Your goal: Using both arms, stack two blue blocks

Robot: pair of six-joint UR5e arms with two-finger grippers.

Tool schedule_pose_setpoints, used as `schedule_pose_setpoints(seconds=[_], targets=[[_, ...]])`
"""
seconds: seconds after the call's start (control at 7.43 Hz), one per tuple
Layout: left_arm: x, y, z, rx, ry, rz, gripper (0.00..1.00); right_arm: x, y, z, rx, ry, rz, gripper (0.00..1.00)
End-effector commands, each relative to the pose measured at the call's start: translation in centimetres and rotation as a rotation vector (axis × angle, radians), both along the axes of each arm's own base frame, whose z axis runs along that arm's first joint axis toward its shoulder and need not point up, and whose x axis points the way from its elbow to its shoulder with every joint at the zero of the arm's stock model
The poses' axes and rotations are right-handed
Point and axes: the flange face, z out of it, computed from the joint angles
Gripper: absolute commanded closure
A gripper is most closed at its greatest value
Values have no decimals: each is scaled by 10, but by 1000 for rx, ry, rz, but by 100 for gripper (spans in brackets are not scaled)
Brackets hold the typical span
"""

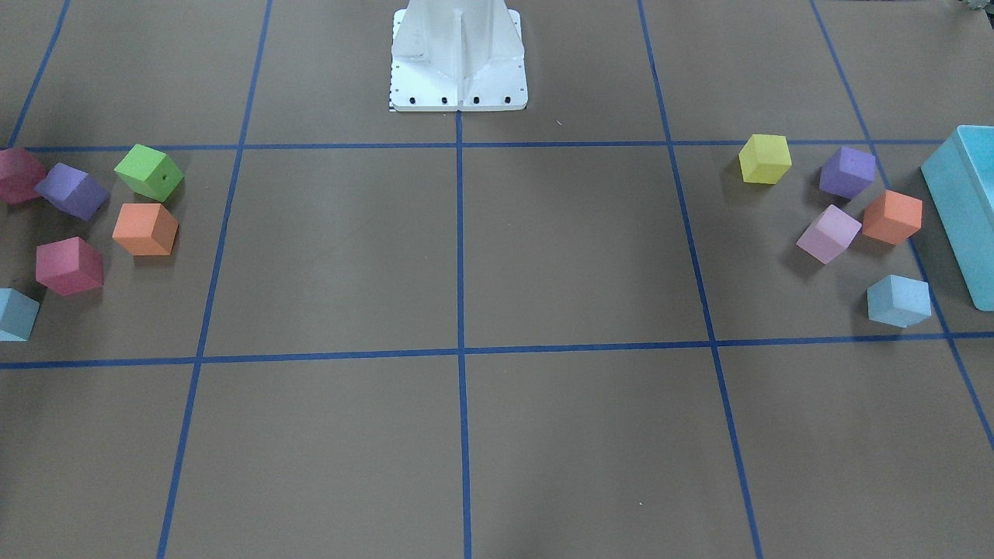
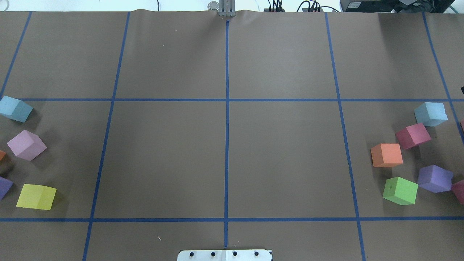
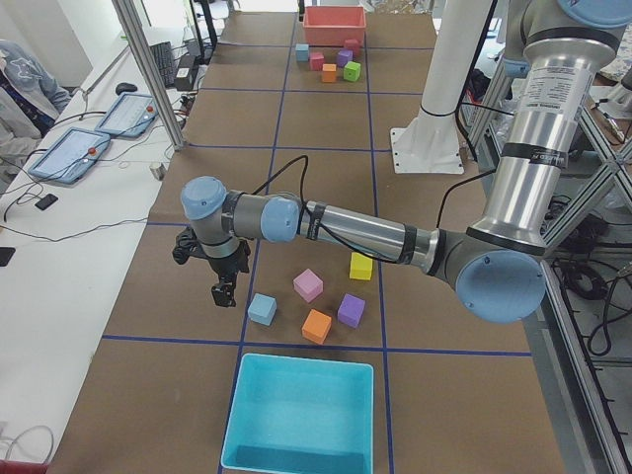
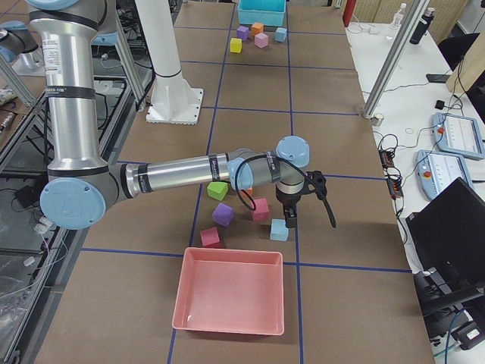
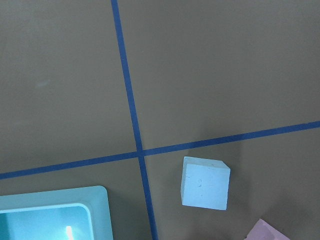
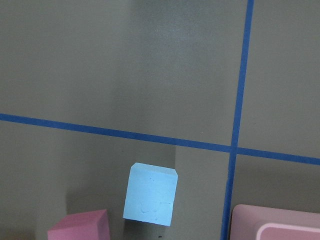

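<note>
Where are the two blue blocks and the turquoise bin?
left blue block (image 5: 206, 184): left wrist view, its largest visible face.
right blue block (image 6: 150, 197): right wrist view, its largest visible face.
turquoise bin (image 1: 961, 206): front-facing view, its outer wall.

Nothing legible — dark bands on the left arm (image 3: 365, 235) and right arm (image 4: 174, 176) (side views) blur beyond reading.
</note>
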Motion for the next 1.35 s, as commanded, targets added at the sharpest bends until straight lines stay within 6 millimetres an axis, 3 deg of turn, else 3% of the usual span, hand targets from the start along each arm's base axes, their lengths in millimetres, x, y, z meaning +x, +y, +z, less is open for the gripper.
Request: schedule_pose_setpoints(seconds=[0.0, 0.13, 0.27, 0.4, 0.81, 1.21], targets=[[20, -6, 21, -8, 7, -34, 1, -31, -4, 9, -21, -7, -50, 0], [42, -7, 28, -4, 7, -25, 1, -34, -6, 25, -28, -4, -54, 0], [43, -8, 42, -3, 9, -24, 1, -35, -11, 49, -20, -4, -49, 0], [44, -9, 47, 1, 10, -26, 1, -40, -30, 60, -37, -10, -13, 0], [46, -8, 47, 0, 10, -23, 1, -81, -49, 38, -117, -25, 68, 0], [46, -8, 47, 0, 10, -23, 1, -92, -50, 40, -116, 18, 80, 0]])
